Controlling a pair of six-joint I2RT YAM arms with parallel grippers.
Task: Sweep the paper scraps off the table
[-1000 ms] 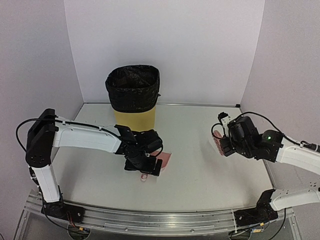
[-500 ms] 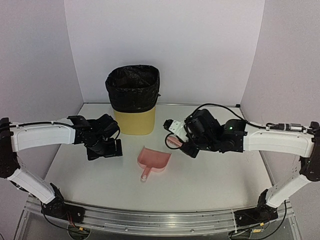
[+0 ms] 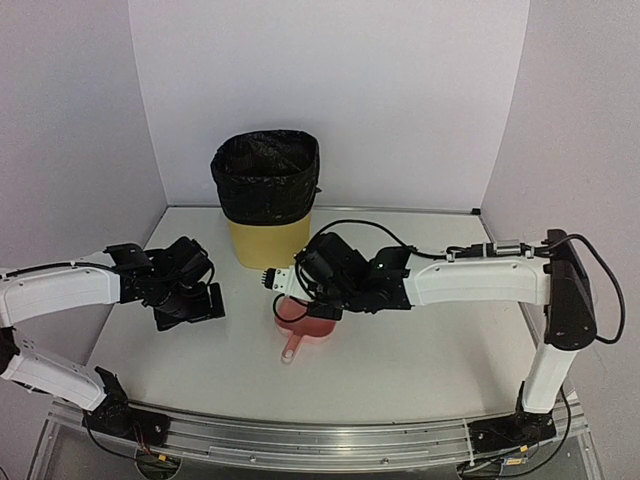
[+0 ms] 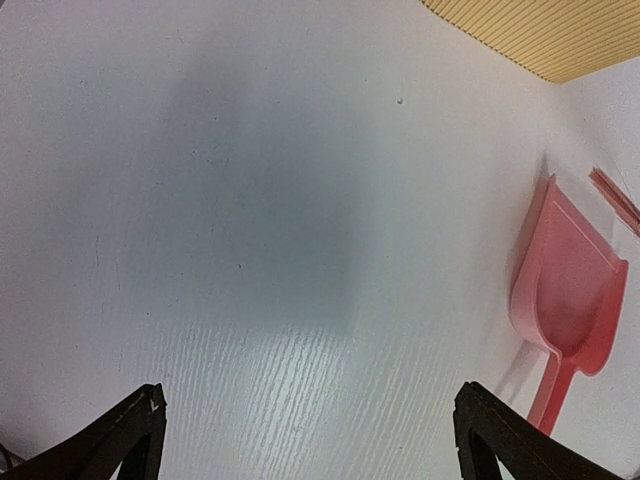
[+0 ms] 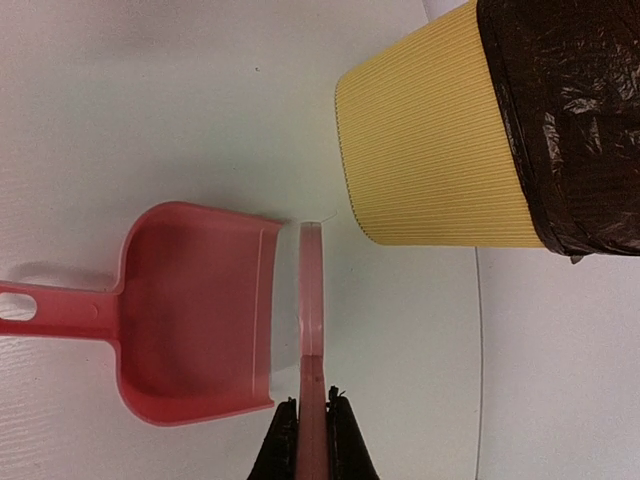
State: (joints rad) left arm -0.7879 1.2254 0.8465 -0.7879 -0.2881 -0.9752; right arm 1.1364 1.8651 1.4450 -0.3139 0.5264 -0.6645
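No paper scraps show in any view. The white table (image 3: 430, 350) is bare around the pink dustpan (image 3: 298, 330), which lies flat in front of the bin, handle toward the front edge. My right gripper (image 3: 305, 292) is shut on the pink brush (image 5: 311, 290) and holds it along the dustpan's open mouth (image 5: 195, 310), close to the bin. My left gripper (image 3: 186, 302) is open and empty, low over bare table left of the dustpan (image 4: 565, 290). Its fingertips (image 4: 130, 430) stand wide apart.
A yellow ribbed bin (image 3: 266, 205) with a black liner stands at the back centre, just behind the dustpan, and shows in the right wrist view (image 5: 450, 140). White walls close in the back and sides. A metal rail (image 3: 320, 440) runs along the front edge.
My left arm has drawn back to the left. My right arm has swung left across the table with the brush, to the dustpan's mouth.
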